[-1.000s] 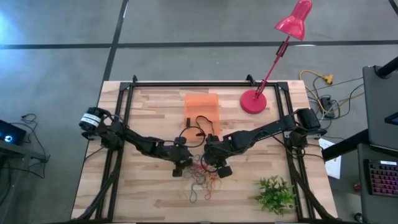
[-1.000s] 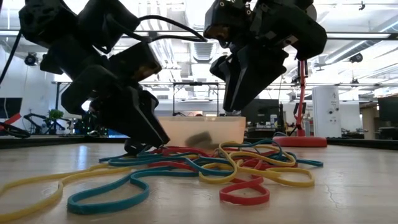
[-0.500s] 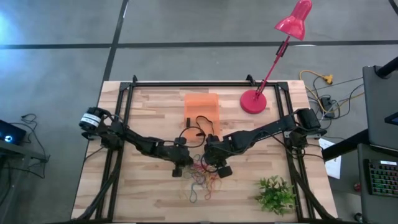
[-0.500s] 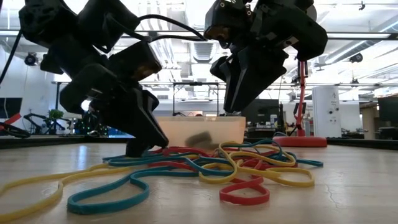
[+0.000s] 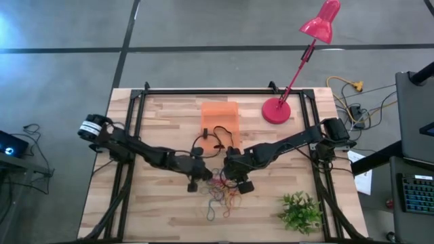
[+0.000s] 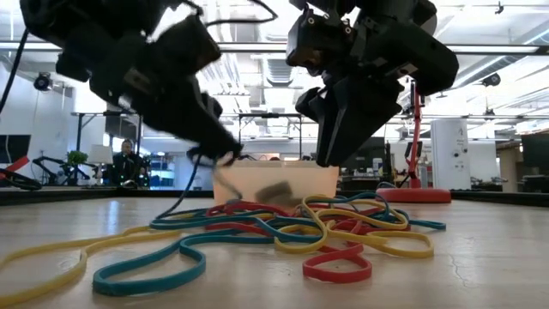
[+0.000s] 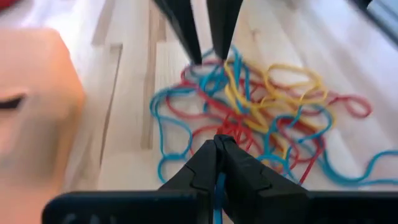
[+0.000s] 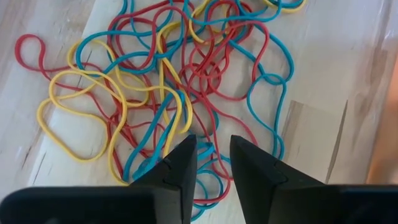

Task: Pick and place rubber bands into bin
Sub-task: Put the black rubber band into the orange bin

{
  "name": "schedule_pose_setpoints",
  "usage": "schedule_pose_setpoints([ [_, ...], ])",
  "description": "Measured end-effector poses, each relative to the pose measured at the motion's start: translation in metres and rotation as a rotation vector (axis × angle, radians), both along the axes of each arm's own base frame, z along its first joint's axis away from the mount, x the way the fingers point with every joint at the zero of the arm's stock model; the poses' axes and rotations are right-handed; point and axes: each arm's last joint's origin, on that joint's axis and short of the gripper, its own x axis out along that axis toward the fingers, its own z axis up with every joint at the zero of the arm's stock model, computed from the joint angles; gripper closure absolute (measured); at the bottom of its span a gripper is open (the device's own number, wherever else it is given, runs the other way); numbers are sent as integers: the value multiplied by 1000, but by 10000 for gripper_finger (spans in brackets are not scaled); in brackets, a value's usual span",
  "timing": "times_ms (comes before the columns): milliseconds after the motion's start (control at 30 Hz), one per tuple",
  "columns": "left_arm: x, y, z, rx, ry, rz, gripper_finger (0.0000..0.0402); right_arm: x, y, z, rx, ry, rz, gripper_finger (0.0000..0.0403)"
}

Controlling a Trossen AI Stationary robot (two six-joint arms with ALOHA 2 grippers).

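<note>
High view: the left end effector (image 5: 194, 183) sits at the left edge of the rubber bands (image 5: 222, 195) piled on the wooden surface (image 5: 163, 217); the orange bin (image 5: 220, 116) lies beyond the pile. The right end effector (image 5: 241, 184) hangs over the pile's right side.
Low view: a moment ago the left end effector (image 6: 219, 154) was down on the surface; now it is raised, with a thin blue band (image 6: 184, 190) trailing beneath it.
Left wrist view: fingers together, clamped on a blue rubber band (image 7: 217, 186).
Right wrist view: fingers (image 8: 180, 163) partly apart, empty, above the tangle.
Meaning: the pick looks made; going back to the pile comes next.
</note>
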Motion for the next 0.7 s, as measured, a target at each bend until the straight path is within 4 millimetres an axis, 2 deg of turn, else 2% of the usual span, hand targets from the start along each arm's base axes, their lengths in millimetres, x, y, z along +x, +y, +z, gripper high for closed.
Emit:
schedule_pose_setpoints([
  [167,-2,-1,7,-11,-15,-64,391,-1,0,-3,1,-4,0,323],
  [700,0,-4,-10,-51,53,-98,333,-1,0,-4,0,-4,2,312],
])
